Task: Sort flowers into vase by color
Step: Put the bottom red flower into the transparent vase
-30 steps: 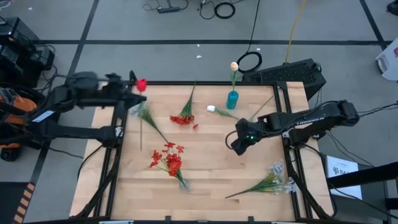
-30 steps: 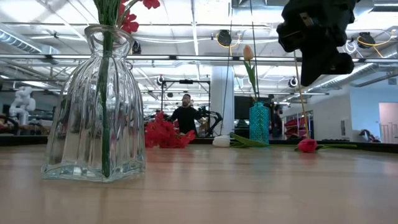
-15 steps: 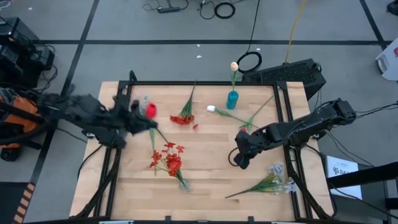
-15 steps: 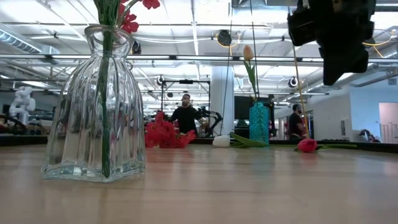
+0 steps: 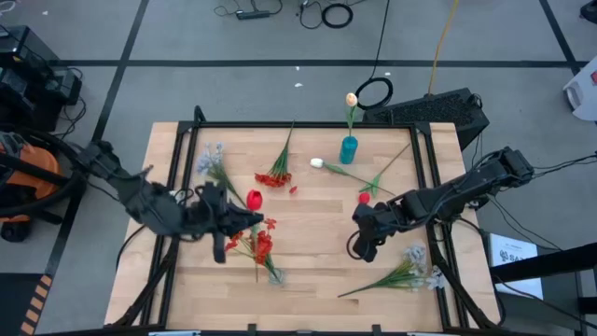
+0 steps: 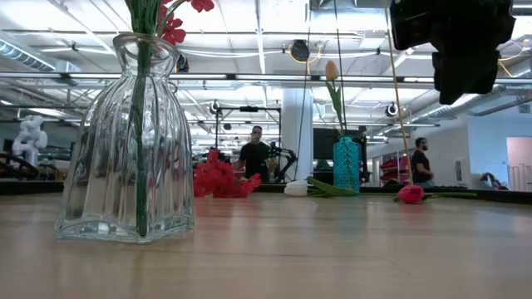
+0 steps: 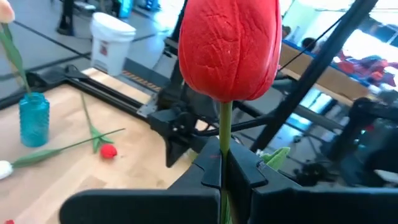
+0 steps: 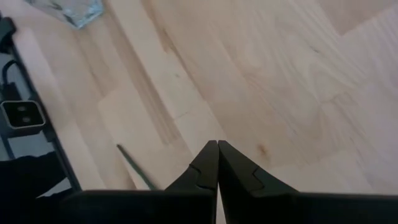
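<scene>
Above the counter (image 5: 317,271), the left hand (image 7: 222,168) is closed on a red tulip (image 7: 229,46), while the right hand (image 8: 217,152) hangs closed and empty.

In the low view the glass vase's (image 6: 126,141) red blossoms (image 6: 173,25) run off the top edge. The left wrist view crops the red tulip (image 7: 229,46) (its stalk vanishes between the pincer fingers (image 7: 208,171)). People (image 6: 254,158) behind the worktop are too small to make out.
</scene>
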You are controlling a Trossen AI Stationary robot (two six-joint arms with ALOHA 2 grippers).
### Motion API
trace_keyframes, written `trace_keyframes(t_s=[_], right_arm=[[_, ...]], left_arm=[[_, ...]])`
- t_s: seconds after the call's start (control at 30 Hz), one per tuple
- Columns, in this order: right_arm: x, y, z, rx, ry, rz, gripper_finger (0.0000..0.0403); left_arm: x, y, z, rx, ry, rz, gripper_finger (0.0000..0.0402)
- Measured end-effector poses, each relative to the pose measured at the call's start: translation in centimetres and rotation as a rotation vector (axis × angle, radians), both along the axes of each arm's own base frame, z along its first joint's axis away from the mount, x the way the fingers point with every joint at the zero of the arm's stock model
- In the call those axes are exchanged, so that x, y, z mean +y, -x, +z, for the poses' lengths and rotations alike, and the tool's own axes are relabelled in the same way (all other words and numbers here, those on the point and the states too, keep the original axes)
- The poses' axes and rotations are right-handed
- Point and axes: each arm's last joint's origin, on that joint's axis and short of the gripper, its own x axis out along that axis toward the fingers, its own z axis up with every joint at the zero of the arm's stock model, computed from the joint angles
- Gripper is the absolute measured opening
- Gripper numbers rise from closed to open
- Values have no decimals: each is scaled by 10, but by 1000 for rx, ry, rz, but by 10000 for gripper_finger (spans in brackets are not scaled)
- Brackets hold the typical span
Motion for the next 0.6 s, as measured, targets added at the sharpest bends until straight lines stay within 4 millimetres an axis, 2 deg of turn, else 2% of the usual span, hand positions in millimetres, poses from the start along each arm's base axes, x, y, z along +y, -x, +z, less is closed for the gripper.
trace_keyframes(t_s=[0.2,0.37,0.6], right_arm=[[4,1,0,-20,24,29,0],[5,1,0,-22,30,43,0],[5,1,1,-23,36,54,0]], left_arm=[[-23,-11,-11,-12,-75,69,3],[-32,-20,-17,-16,-140,104,3],[-44,-36,-35,20,-170,123,3]])
